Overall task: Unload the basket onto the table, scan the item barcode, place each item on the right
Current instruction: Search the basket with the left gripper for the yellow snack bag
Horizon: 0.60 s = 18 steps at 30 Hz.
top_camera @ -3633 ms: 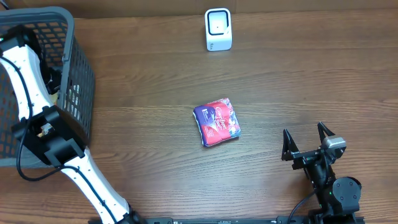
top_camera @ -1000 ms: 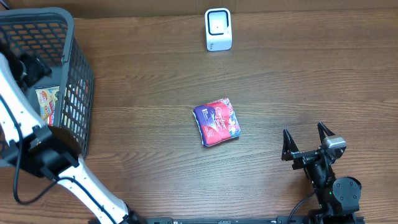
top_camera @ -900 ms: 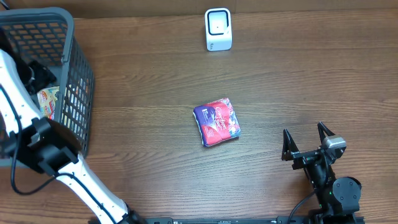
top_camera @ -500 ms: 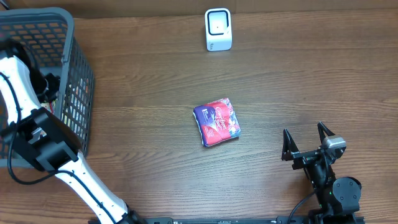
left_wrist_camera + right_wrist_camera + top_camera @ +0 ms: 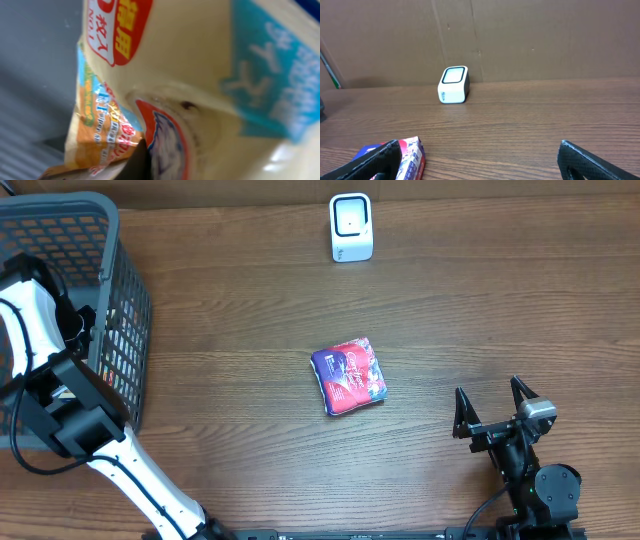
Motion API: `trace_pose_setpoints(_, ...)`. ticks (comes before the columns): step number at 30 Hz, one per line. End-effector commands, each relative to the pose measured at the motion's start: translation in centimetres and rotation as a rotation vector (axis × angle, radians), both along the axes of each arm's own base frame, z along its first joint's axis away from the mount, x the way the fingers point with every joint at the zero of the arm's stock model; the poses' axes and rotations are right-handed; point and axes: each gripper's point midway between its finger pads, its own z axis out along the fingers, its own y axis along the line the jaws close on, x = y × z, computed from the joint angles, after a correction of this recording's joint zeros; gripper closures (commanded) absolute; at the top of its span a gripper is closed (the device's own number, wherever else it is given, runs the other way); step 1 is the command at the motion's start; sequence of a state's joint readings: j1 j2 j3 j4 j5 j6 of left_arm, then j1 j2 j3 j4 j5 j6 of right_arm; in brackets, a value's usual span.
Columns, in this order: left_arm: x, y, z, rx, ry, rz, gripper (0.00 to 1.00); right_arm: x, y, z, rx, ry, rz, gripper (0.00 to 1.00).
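The left end effector [image 5: 78, 326] sat shut inside the basket [image 5: 128, 300] at the tabletop's left edge, apparently pinching a packet [image 5: 165, 75]. A good lift would go straight up past the rim before turning the barcode toward the scanner [image 5: 351, 227] at the far edge. The right end effector [image 5: 488, 392] was wide open and empty.

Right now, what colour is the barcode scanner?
The scanner is white, with a dark-rimmed window; clearest in the right wrist view.

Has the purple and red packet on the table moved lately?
No. The purple and red packet keeps its spot below the white boxy scanner.
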<state>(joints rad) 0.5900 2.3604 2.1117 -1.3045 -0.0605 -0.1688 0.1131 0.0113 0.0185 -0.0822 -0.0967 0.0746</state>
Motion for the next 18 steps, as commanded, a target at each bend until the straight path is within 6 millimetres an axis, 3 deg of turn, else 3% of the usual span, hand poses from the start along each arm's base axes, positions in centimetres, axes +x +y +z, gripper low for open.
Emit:
trace_pose_setpoints(1, -0.8, -0.8, -1.1, -0.036, 0.038, -0.016, 0.96, 0.0, 0.0, -0.2, -0.004, -0.004, -0.004, 0.0)
trace_pose_setpoints(5, -0.9, -1.0, -0.2, -0.04, 0.037, 0.008, 0.96, 0.0, 0.0, -0.2, -0.003, -0.004, -0.004, 0.0)
trace_pose_setpoints(9, -0.3, -0.6, 2.7, -0.012, -0.01, 0.071, 0.96, 0.0, 0.0, -0.2, -0.003, -0.004, -0.004, 0.0)
trace_pose_setpoints(12, 0.9, -0.7, 6.7, -0.008, -0.105, 0.057, 0.96, 0.0, 0.0, -0.2, -0.003, -0.004, -0.004, 0.0)
trace_pose_setpoints(18, 2.3, -1.5, 17.3, 0.063, -0.368, 0.028, 0.96, 0.0, 0.0, -0.2, -0.003, -0.004, -0.004, 0.0)
